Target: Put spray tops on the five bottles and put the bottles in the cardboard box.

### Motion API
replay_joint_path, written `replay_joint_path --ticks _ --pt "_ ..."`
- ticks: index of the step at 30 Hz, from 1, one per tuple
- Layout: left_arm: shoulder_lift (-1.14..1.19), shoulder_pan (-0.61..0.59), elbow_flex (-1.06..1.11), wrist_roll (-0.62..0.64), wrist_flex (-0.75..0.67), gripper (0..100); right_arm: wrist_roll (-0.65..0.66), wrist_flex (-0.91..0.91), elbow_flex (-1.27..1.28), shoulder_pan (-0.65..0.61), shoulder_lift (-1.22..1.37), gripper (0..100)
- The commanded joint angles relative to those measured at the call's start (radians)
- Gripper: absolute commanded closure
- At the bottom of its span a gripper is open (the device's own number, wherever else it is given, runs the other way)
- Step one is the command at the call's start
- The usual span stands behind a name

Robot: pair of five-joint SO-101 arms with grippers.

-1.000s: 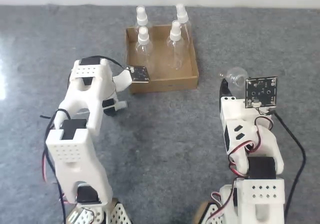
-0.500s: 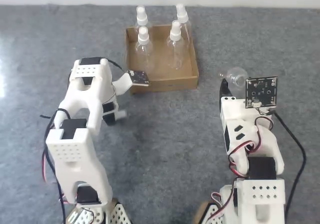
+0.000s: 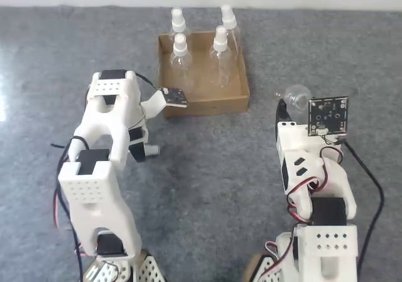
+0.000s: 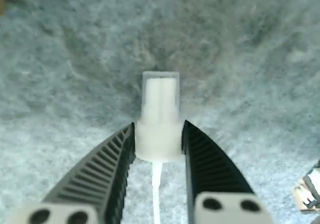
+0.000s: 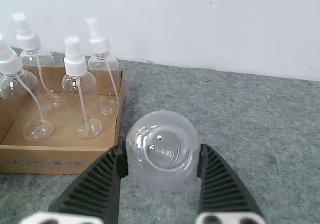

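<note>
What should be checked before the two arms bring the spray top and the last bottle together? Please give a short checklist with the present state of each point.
1. Spray top held firmly: ok. The left gripper is shut on its collar.
2. Clear bottle held firmly: ok. The right gripper is shut on its sides.
3. Dip tube straight: ok, as far as it shows.
4. Bottle neck open and facing the spray top: cannot tell. The bottle's base faces the wrist camera.
5. Top and bottle close together: not ok. The arms are apart in the high view.
6. Room in the cardboard box: ok. There is bare floor in front of the four capped bottles.
</note>
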Motion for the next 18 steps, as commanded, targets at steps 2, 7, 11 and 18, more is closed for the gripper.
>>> replay_joint_path --ticks 2,7,11,18 --pt "-0.055 0.012 -0.047 0.014 0.009 78 0.014 -0.019 -0.012 -0.002 -0.021 92.5" --pt "-0.054 0.032 -0.047 0.014 0.003 78 0.015 -0.021 -0.012 0.001 -0.021 92.5" --pt "-0.054 0.046 -0.047 0.014 -0.028 83 0.015 -0.021 -0.012 0.001 -0.021 92.5" --pt "-0.044 0.063 -0.041 -0.032 -0.028 90 0.015 -0.021 -0.012 0.001 -0.021 92.5"
